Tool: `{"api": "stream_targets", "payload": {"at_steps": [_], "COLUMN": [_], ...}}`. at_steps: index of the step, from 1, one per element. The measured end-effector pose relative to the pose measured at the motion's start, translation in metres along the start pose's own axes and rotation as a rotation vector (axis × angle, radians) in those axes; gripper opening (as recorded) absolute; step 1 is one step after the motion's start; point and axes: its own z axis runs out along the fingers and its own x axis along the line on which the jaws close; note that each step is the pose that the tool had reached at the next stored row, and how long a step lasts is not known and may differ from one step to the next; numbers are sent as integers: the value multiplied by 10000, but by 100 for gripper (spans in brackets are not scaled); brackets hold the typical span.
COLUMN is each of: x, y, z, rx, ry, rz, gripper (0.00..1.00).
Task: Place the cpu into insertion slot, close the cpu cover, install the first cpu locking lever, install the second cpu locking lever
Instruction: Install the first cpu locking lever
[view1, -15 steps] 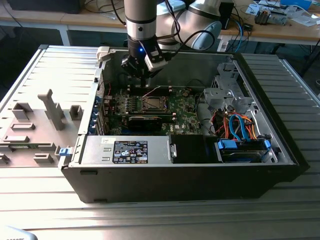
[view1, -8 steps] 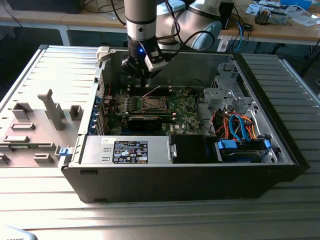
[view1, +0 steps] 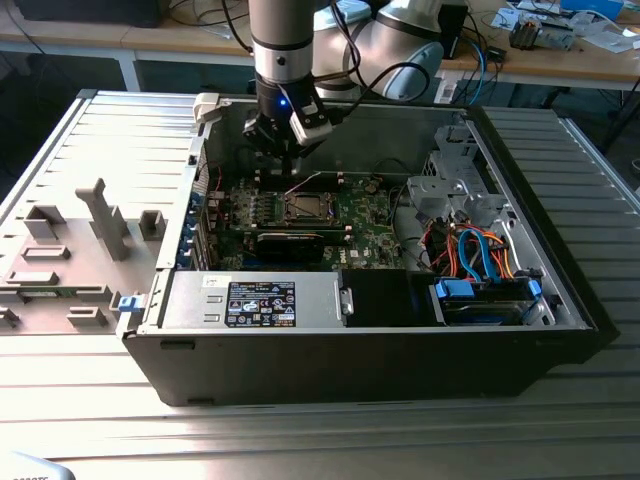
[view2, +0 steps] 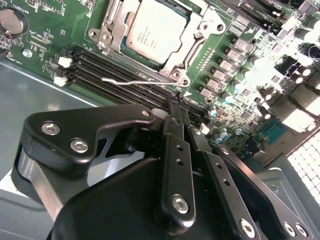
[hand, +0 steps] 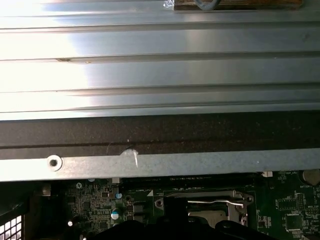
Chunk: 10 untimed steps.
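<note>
Under the cpu cover (view2: 176, 52), the cpu (view2: 156, 29)

a ribbed metal surface (view1: 90, 400) under bright light; behind it, wooden benches (view1: 560, 62) strewn with cables (view1: 490, 45).

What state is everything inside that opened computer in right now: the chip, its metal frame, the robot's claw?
cpu: seated in the insertion slot, flat, silver top showing.
cpu cover: closed down around the chip.
locking lever: thin wire arm sticking up at a slant beside the socket; not latched.
gripper: shut, fingers together, holding nothing, poised above the memory slots next to the socket.
computer case: side panel off, lying open.
</note>
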Motion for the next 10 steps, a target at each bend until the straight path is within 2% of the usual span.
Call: {"api": "stream_targets", "payload": {"at_steps": [10], "x": [-8], "y": [-2], "z": [42], "rx": [0], "ry": [1], "rz": [1], "gripper": [11]}}
